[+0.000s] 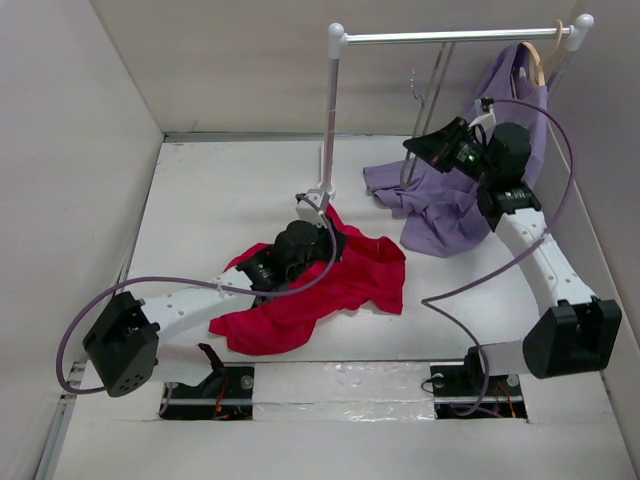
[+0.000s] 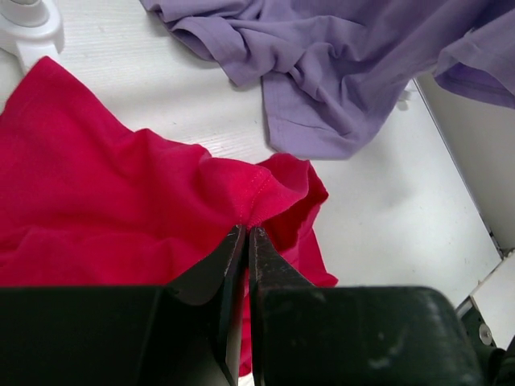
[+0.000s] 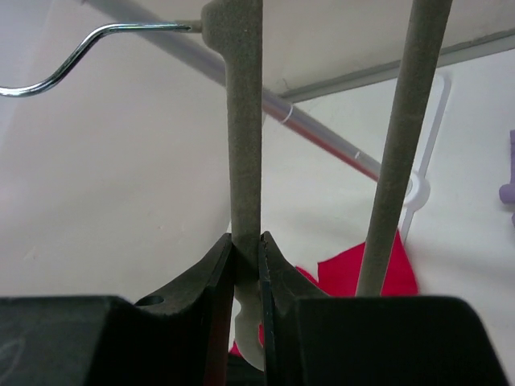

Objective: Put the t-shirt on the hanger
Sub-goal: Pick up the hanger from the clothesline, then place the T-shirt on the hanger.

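The crimson t-shirt [image 1: 320,290] lies crumpled on the table in front of the left arm. My left gripper [image 1: 325,240] is shut on a raised fold of it [image 2: 241,189], jaws pinched at the fabric [image 2: 247,231]. My right gripper [image 1: 418,147] is held up at the right, shut on one grey arm of the hanger [image 1: 434,100]. In the right wrist view the gripper [image 3: 246,245] clamps that arm [image 3: 244,145]; the second arm [image 3: 402,161] runs beside it and the metal hook [image 3: 64,60] curves at top left. The red shirt [image 3: 346,273] shows far below.
A white clothes rack [image 1: 335,110] stands at the back, its base [image 2: 28,28] touching the red shirt's far edge. A lavender shirt [image 1: 450,215] on a wooden hanger [image 1: 537,60] hangs from the rail and spills onto the table [image 2: 338,64]. Walls enclose three sides.
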`<action>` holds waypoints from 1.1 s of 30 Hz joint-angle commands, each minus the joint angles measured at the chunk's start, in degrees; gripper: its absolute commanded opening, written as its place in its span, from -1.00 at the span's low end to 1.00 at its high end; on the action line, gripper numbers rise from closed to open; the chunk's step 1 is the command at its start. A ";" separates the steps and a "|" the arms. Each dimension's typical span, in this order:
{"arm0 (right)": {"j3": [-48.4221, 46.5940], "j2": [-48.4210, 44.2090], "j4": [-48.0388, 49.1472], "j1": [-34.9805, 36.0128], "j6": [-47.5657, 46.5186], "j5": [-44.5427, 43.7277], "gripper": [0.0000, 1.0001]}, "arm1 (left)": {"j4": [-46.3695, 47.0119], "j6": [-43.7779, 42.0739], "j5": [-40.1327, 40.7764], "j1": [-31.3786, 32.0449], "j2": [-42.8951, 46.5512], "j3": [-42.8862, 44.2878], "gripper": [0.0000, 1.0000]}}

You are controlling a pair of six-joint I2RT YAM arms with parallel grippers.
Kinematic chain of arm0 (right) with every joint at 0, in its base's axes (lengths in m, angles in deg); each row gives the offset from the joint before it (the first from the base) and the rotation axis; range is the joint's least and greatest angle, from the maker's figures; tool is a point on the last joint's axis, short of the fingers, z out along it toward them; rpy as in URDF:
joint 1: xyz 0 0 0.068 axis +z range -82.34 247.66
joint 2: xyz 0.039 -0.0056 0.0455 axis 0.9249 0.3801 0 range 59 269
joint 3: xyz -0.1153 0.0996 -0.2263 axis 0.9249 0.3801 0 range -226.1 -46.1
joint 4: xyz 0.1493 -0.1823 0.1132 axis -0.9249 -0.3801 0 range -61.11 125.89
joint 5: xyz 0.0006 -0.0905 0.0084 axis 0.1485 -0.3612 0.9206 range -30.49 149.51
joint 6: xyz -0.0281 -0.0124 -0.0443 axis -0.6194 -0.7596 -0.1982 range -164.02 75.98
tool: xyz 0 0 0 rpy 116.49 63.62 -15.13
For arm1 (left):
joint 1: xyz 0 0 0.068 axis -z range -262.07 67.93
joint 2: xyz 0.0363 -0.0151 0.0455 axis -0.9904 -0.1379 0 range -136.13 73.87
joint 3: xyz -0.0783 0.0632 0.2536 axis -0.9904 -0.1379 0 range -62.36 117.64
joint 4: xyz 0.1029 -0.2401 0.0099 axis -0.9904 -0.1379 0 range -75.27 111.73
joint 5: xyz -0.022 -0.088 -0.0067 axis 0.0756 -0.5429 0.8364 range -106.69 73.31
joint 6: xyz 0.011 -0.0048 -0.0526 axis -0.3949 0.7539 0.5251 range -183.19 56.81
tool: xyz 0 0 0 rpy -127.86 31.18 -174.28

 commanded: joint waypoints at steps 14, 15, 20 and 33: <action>21.50 -32.08 -23.50 15.24 -15.16 20.49 -0.85 | 7.88 0.63 -5.79 -9.55 -0.64 1.50 -1.00; 22.47 -33.59 -24.82 15.86 -14.63 21.56 -0.90 | 7.97 0.63 -6.23 -9.56 -1.25 1.85 -1.00; 26.17 -39.13 -34.31 19.55 -13.57 28.58 -1.00 | 8.85 -0.24 -7.29 -11.58 -2.57 3.61 -1.00; 29.43 -44.59 -47.94 22.63 -12.95 28.87 -1.00 | 7.45 -0.95 -7.73 -15.01 -1.87 5.19 -1.00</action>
